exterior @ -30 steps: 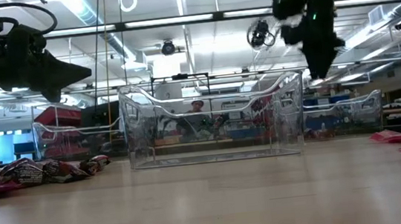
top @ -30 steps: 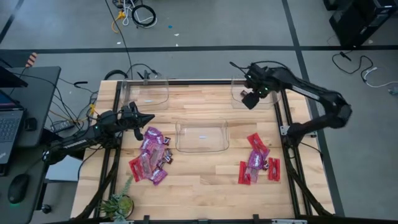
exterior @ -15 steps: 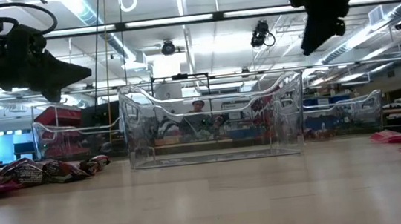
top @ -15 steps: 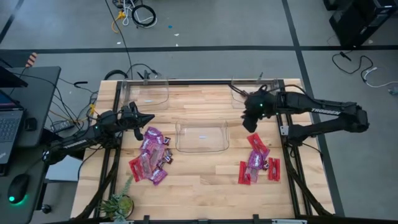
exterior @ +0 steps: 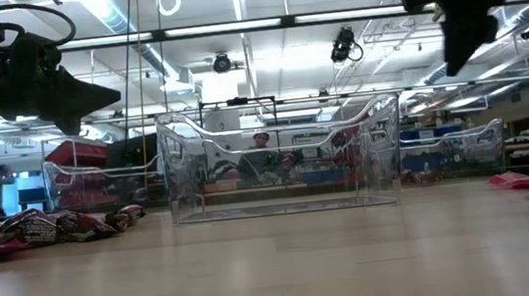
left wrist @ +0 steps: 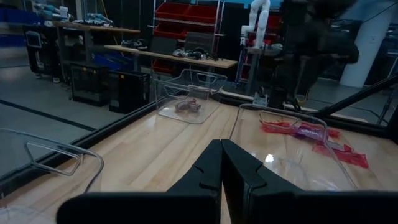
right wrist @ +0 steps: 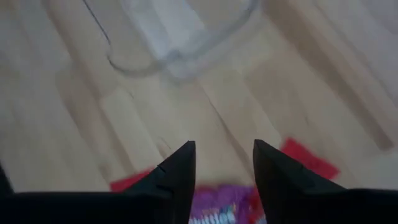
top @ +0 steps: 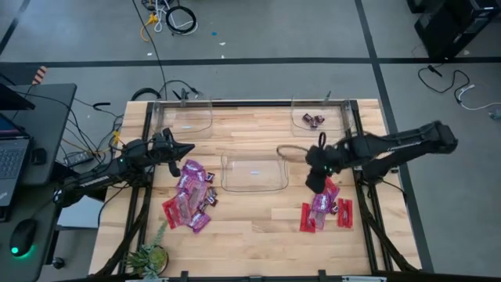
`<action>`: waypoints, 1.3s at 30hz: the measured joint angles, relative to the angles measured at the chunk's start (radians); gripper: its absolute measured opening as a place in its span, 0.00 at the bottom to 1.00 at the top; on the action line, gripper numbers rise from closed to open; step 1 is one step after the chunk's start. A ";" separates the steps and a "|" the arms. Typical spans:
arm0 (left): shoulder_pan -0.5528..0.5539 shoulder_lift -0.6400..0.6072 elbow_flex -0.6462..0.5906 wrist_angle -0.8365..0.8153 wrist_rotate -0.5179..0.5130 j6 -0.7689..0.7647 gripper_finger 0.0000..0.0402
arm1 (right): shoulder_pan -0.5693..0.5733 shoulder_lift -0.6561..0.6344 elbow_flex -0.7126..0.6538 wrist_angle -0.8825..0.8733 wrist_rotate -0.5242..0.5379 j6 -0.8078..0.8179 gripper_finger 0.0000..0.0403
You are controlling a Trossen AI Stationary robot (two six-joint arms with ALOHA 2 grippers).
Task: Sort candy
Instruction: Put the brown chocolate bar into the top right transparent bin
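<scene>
Sorting barely begun: two candy (top: 315, 120) pieces binned at 1 o'clock.
Right end effector (top: 315, 182) hovers with fingers parted, empty, over the right pile (top: 324, 205); left end effector (top: 184, 150) (pinched together) waits by the left pile (top: 188, 197).

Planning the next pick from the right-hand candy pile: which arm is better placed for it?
Right. The right gripper hangs open just above the right candy pile, while the left gripper sits shut across the table by the left pile.

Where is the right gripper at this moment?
In the high view the right gripper is on the table's right side, above the upper end of the red and purple candy pile, just right of the middle clear bin. Its fingers are open and empty.
</scene>
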 joint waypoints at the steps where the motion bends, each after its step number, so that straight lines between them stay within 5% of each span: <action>1: 0.000 0.002 0.000 0.000 0.000 0.000 0.02 | 0.029 0.009 0.000 -0.021 0.016 0.028 0.38; 7: 0.000 0.005 0.000 0.000 0.000 0.000 0.02 | 0.158 0.090 -0.019 -0.064 0.052 0.146 0.47; 19: 0.000 0.005 0.000 0.000 0.002 0.000 0.02 | 0.270 0.137 -0.221 0.058 -0.139 0.293 0.55; 39: 0.000 0.005 0.000 0.000 0.002 0.018 0.02 | 0.484 0.316 -0.273 0.126 -0.209 0.364 0.45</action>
